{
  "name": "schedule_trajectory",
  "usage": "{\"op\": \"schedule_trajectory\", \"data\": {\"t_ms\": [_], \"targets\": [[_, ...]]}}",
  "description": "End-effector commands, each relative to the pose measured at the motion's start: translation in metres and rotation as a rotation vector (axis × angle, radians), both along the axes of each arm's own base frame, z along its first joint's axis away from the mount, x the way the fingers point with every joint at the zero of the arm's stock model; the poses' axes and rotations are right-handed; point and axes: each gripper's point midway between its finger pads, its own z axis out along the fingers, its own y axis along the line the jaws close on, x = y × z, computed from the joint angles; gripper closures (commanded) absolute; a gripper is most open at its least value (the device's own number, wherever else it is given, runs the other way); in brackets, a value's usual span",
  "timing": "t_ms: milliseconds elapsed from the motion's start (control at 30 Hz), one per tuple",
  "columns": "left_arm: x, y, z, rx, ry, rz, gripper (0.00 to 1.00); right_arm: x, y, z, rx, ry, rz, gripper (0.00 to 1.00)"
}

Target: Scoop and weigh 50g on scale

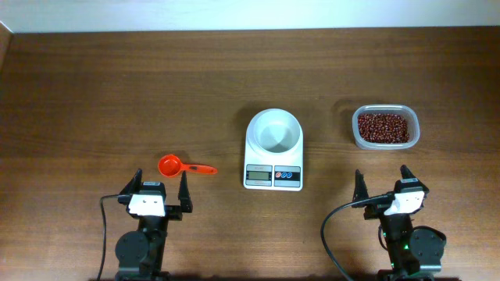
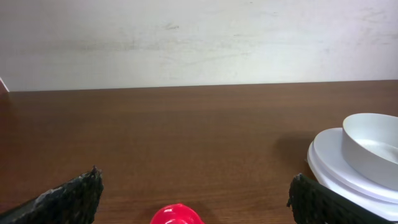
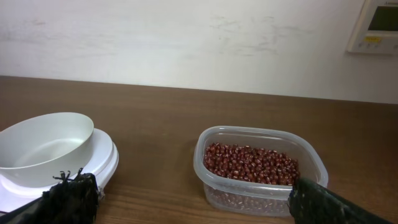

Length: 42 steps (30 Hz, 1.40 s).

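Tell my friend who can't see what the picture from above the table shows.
A white scale with an empty bowl sits in the middle, a clear tub of red-brown beans to its right and an orange-red scoop to its left. The left gripper and right gripper are open near the bottom, holding nothing.

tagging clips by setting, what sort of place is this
Likely a lab or office workbench: a wooden table against a plain white wall, a wall control panel, a left robot arm and a right robot arm.
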Motion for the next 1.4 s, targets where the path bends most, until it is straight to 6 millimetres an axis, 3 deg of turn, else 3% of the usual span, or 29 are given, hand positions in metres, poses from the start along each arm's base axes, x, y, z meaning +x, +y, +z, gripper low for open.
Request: {"op": "schedule_trajectory", "data": {"t_ms": [0,900,1367], "targets": [[0.000,0.003,-0.001,-0.012,0.002,0.019,0.01,0.000,0.001,-0.002,0.000,-0.002,0.001,0.01],[0.000,0.003,0.000,-0.013,-0.002,0.018,0.01,0.000,0.001,-0.002,0.000,-0.002,0.001,0.01],[-0.003,-0.003,0.035,-0.018,-0.094,-0.017,0.01,0.000,0.001,-0.002,0.000,-0.002,0.001,0.01]]}}
